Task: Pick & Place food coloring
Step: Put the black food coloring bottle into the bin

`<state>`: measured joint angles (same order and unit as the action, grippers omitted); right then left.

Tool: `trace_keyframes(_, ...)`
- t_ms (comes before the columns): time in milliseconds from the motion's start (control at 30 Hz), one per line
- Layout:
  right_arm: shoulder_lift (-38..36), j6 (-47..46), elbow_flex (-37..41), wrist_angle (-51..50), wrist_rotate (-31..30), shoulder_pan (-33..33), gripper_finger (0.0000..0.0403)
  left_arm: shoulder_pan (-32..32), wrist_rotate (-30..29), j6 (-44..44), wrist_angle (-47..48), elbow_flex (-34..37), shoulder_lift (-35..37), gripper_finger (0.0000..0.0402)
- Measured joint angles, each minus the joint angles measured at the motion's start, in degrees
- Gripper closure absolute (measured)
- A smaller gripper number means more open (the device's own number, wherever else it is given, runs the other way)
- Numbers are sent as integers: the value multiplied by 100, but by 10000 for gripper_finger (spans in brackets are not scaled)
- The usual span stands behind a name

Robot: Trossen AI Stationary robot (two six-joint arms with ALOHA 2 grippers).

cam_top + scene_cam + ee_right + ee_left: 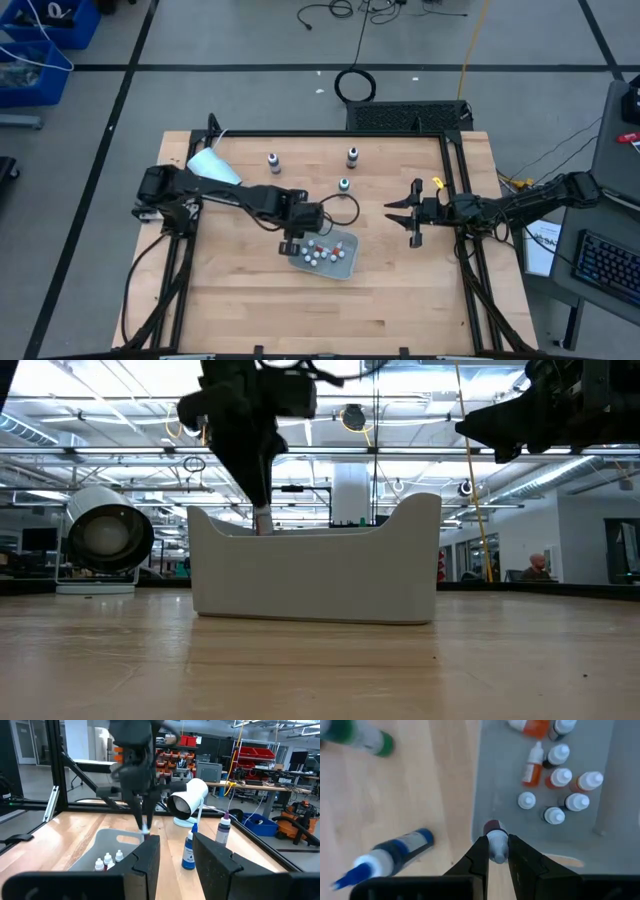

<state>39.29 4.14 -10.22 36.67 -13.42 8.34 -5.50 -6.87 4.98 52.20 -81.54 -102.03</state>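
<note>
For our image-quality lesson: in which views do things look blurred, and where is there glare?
Left wrist view: the blue bottle and green bottle are soft, the held bottle sharper. Low view: ceiling lights glare behind the tray. Right wrist view: own fingers blurred.

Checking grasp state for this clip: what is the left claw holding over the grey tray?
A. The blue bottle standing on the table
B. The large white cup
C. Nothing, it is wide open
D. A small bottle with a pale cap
D. In the left wrist view the left claw is shut on a small bottle with a pale cap, at the edge of the grey tray.
</note>
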Motion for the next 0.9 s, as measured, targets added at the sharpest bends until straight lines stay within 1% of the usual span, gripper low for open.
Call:
trace_keyframes(100,0,0,0,-3,0,0,298,33,228,77,-32,2,-218,348)
trace_keyframes(167,0,0,0,-3,-1,0,298,33,242,94,-89,2,-326,348)
trace_keyframes(300,-2,0,0,-3,-1,0,298,30,430,49,-173,2,-447,349)
trace_keyframes(467,-2,0,0,-9,-1,0,298,29,463,-61,-178,-4,-575,349)
trace_keyframes(600,-1,0,0,-7,0,0,298,29,652,-102,-150,7,-748,349)
trace_keyframes(800,0,0,0,-5,-1,0,298,27,758,-132,-89,1,-863,349)
trace_keyframes(900,-2,0,0,-10,-1,0,298,29,918,-172,-124,-1,-890,349)
